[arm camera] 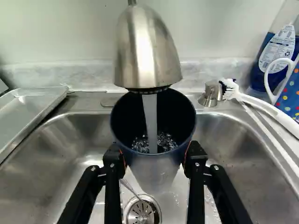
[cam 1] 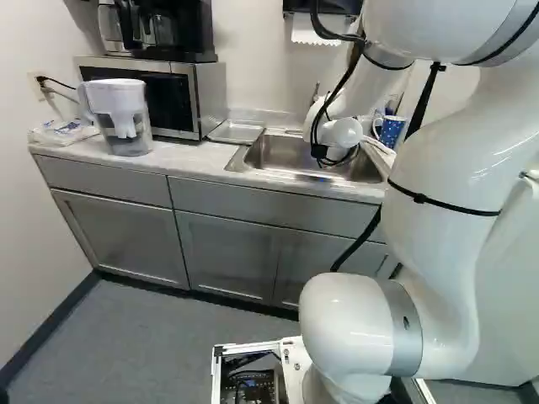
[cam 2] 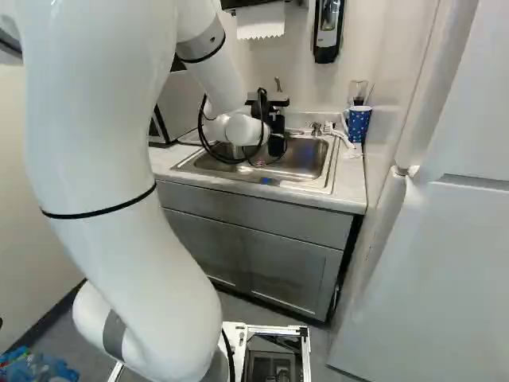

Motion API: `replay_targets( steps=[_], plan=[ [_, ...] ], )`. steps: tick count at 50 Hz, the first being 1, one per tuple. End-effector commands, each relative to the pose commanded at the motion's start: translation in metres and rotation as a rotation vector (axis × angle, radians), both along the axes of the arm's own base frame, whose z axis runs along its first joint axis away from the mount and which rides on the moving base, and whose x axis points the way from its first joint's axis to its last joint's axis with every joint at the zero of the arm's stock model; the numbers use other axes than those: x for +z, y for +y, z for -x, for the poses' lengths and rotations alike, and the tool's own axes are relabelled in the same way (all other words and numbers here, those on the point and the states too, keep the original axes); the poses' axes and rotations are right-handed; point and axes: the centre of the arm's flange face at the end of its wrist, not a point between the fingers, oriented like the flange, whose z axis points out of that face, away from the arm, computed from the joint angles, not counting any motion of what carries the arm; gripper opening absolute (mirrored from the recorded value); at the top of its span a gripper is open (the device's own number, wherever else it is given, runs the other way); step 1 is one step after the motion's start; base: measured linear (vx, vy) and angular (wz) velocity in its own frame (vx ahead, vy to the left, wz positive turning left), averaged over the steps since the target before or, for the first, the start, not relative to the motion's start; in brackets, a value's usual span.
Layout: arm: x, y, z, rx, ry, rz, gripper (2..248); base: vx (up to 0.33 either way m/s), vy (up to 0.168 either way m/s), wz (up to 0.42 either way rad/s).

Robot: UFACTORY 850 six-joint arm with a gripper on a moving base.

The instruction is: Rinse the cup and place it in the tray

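Grey cabinets (cam 1: pixel 226 252) stand by pale walls (cam 1: pixel 21 252), floor (cam 1: pixel 143 345) seemingly carpeted.

Two cups are showing: a dark cup (arm camera: pixel 156 161) at twelve o'clock from one drain (arm camera: pixel 141 213), and a dotted cup (arm camera: pixel 290 95) standing toward two. One brush (arm camera: pixel 264 105) and one blue bottle (arm camera: pixel 275 53) are resting between one and two, one tray (arm camera: pixel 29 116) at ten. One pitcher (cam 1: pixel 120 105), one microwave (cam 1: pixel 160 97) and, seemingly, one coffee maker (cam 1: pixel 173 34) are standing between nine and eleven.

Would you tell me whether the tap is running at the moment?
It is on: a water stream falls from the tap into the cup held in the gripper, and bubbles show inside.
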Motion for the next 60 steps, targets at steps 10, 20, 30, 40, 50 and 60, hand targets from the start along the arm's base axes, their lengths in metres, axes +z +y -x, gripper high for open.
replay_targets(
  steps=[10,20,30,40,50,60],
  plan=[
    [0.0,0.0,0.0,0.0,0.0,0.0,126,0.0,0.0,0.0],
    [0.0,0.0,0.0,0.0,0.0,0.0,126,0.0,0.0,0.0],
    [0.0,0.0,0.0,0.0,0.0,0.0,126,0.0,0.0,0.0],
    [0.0,0.0,0.0,0.0,0.0,0.0,126,0.0,0.0,0.0],
    [0.0,0.0,0.0,0.0,0.0,0.0,126,0.0,0.0,0.0],
    [0.0,0.0,0.0,0.0,0.0,0.0,126,0.0,0.0,0.0]
  ],
)
